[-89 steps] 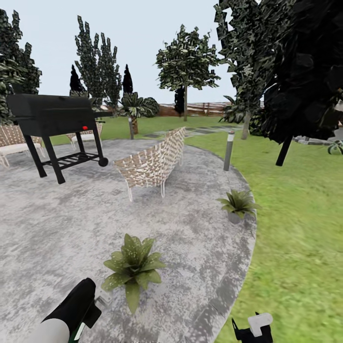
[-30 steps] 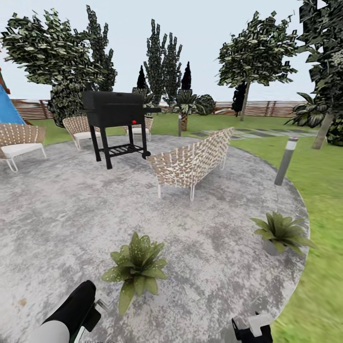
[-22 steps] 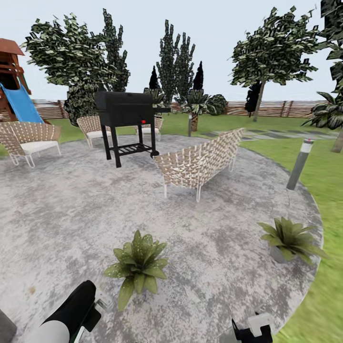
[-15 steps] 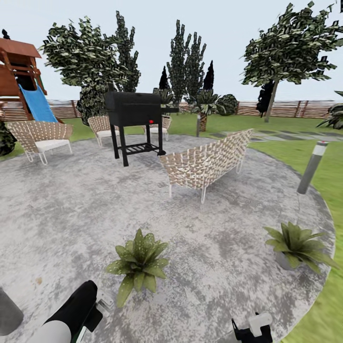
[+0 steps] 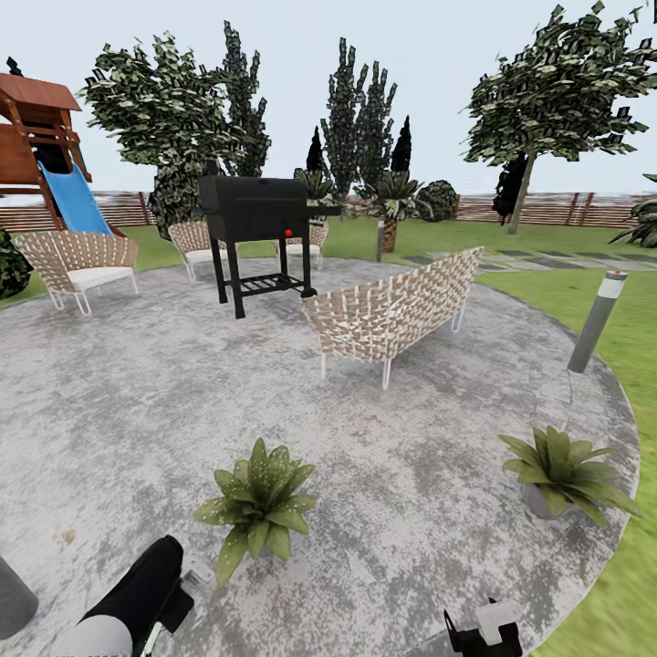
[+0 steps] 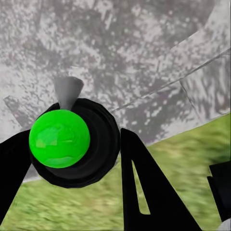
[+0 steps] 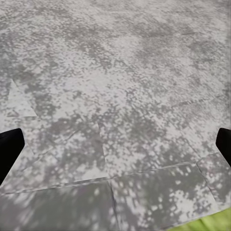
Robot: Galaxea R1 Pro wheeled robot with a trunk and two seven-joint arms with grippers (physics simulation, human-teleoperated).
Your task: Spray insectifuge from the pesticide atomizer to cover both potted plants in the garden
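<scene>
Left pincer point(image 6: 72, 159) clamped around pesticide atomizer point(image 6: 59, 138), right pincer point(image 7: 115, 144) spread wide, 2 potted plants point(image 5: 260, 505) ahead

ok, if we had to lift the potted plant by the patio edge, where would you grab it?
Probably the grey pot, low and from the side facing the robot: the leaves fan out over its top, while its near wall shows bare beneath them.
</scene>
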